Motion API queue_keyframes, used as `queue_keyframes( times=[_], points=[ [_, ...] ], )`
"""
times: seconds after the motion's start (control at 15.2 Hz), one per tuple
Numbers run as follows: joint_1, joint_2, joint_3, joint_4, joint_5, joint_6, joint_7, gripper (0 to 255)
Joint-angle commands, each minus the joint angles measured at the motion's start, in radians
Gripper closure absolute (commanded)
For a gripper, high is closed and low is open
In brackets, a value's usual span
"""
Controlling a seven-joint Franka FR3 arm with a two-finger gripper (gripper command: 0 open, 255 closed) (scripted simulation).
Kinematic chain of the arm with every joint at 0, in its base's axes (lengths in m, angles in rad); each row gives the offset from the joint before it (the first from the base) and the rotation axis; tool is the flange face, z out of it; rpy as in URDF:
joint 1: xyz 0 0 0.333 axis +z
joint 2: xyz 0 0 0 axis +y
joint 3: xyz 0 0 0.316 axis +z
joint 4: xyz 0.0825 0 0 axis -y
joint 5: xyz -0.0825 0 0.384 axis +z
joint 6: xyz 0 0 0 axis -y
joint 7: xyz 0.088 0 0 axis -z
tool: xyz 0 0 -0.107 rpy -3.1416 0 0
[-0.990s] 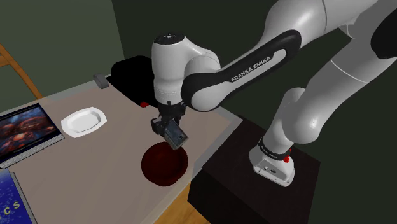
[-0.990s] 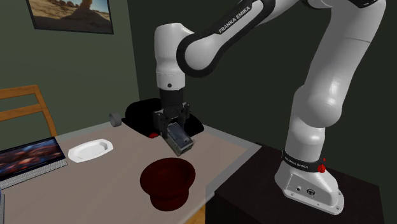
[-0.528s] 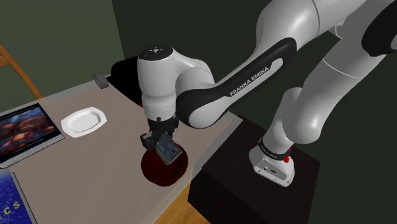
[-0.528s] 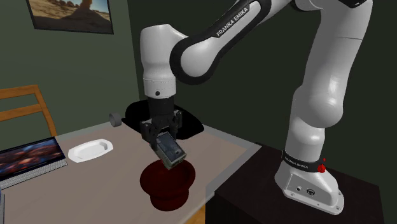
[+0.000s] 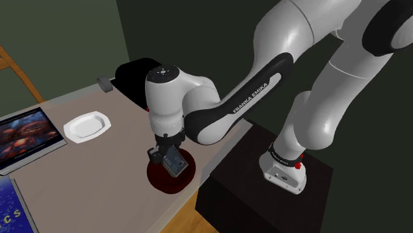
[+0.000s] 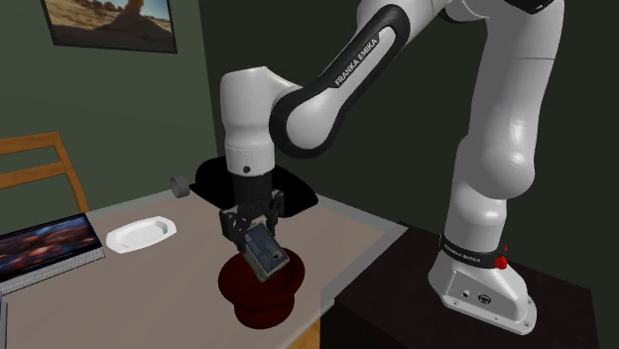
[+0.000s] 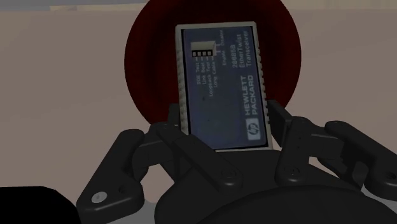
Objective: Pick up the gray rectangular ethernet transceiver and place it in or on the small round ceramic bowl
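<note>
The gripper point(image 7: 226, 119) clasps the transceiver point(image 7: 219, 70); lower it gently to the middle of the dark red bowl point(image 7: 146, 63) before opening

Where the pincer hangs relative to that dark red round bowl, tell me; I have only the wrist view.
Observer: In the second exterior view the pincer holds the grey rectangular transceiver tilted, low over the dark red round bowl; whether they touch I cannot tell.
Operator: Report where the bowl sits on the table.
Observer: In the shoulder view it sits near the edge of the beige table that faces the black stand, with a white plate well apart, toward that view's upper left.
</note>
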Motion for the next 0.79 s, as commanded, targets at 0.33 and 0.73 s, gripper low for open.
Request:
queue_keyframes(
  times=[0.33, 0.73],
  points=[
    [-0.001, 0.075, -0.005, -0.022, -0.064, 0.086, 0.045, 255],
    [-0.001, 0.075, -0.005, -0.022, -0.064, 0.086, 0.045, 255]
  ],
)
